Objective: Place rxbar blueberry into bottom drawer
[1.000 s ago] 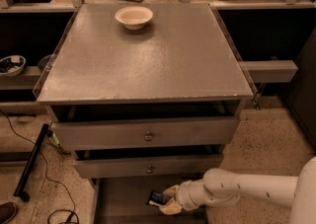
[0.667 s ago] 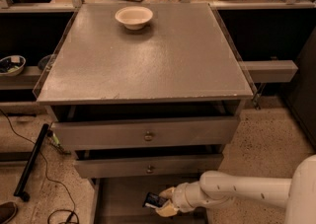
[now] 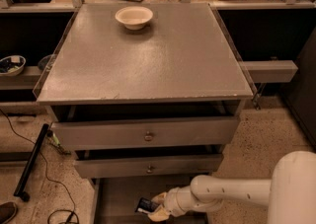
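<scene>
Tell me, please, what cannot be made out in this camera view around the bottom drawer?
- The bottom drawer: its front is cut off by the picture's lower edge.
- The rxbar blueberry: its right end is covered by the gripper, which is low over the drawer; its lettering is too small to read.
- Whether the bar touches the drawer floor: cannot tell.

Smooth plastic gripper (image 3: 156, 207) holds rxbar blueberry (image 3: 145, 204) over matt grey metal bottom drawer (image 3: 117, 197)
</scene>
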Controlling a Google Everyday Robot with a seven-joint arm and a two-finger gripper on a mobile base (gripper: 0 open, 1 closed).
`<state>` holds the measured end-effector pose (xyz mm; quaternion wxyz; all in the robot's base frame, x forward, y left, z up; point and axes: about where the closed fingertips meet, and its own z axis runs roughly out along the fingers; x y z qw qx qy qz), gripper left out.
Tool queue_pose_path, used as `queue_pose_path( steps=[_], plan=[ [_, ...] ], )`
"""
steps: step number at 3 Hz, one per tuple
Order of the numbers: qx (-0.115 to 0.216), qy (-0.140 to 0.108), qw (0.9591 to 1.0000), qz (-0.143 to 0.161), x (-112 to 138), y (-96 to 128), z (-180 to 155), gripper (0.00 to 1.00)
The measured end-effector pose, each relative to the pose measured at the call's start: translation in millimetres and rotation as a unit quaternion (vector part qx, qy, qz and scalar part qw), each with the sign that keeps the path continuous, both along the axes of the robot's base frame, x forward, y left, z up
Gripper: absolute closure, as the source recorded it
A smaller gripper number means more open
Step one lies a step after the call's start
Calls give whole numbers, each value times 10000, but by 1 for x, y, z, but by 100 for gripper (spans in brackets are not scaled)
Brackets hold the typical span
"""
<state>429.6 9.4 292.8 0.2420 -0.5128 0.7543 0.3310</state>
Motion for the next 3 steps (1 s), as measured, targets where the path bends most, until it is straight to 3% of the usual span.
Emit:
queue_pose_path(
  steps=[2, 3],
  plan=[
    [136, 241, 9995, -182, 5, 16, -43, 100],
    [145, 257, 9994, -199, 5, 16, -46, 100]
  ],
)
